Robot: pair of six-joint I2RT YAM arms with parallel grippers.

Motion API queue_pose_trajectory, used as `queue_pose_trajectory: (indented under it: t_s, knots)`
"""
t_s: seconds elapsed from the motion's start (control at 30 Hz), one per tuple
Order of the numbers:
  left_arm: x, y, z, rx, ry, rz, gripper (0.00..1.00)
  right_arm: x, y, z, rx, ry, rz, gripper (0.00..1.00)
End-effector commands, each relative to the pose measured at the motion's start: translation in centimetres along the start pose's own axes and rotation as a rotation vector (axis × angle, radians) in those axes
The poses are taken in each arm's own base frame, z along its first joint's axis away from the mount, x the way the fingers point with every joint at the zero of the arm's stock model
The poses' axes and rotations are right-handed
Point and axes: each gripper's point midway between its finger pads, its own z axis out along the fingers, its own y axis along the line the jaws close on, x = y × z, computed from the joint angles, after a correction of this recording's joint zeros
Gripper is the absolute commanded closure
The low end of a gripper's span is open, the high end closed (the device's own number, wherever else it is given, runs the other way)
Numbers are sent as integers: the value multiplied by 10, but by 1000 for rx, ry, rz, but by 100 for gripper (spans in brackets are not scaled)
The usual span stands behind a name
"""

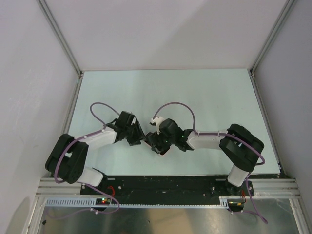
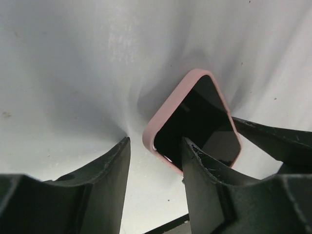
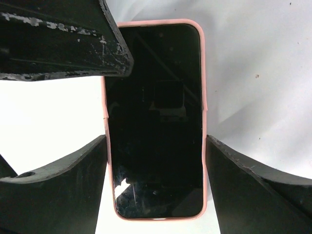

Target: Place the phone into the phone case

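Phone (image 3: 153,122) is lying screen-up inside the pink phone case (image 3: 204,73), flat on the bench (image 1: 195,92). It is sitting mid-bench btwn the two arms, toward the near edge. In top view both wrists are crowding over it, so little of it is showing there.

R arm: right fingers (image 3: 63,180) are straddling the case across its width, one against each long edge. No gap is showing on either side, so this is reading as clamped on the phone case, prob. steadying it.

L arm: left fingers (image 2: 97,190) are standing apart and gripping nothing. One is lying over a corner of the screen and appears to be pressing down there. The other is hanging over bare bench beside the case.

Progress: in R wrist view the pink rim is running along both long sides, the short end nearest the cam & one far corner, so the phone is looking mostly seated. The other far corner is hiding under a left finger, so that one can't be confirmed. In L wrist view a pale sliver is showing at the case corner next to the pressing finger. Poss. a lip not snapped over, poss. glare; can't tell.

Remaining, as judged: pressing that last corner home, checking the rim is flush all round, then both arms letting go & backing off. Task is looking nearly done.
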Motion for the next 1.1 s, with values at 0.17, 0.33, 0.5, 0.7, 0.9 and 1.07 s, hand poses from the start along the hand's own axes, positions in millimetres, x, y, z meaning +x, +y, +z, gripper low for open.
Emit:
queue_pose_trajectory:
  t_s: [0.17, 0.33, 0.5, 0.7, 0.9, 1.07]
  knots:
    - [-5, -22, 15, 241, 19, -193, 52, 44, 2, 5, -118, 120, 151, 33]
    - [-9, -20, 18, 261, 23, -221, 57, 49, 1, 6, -114, 129, 160, 34]
    - [-8, -12, 21, 246, 43, -221, 66, 50, -2, 8, -104, 132, 161, 34]
    - [0, 7, 28, 169, 57, -194, 86, 53, -4, 9, -91, 137, 157, 34]
    - [-2, 28, 19, 42, 28, -110, 99, 51, -5, 12, -83, 130, 152, 34]
    - [-4, 39, 14, -44, 13, -50, 100, 53, -6, 14, -65, 137, 144, 34]
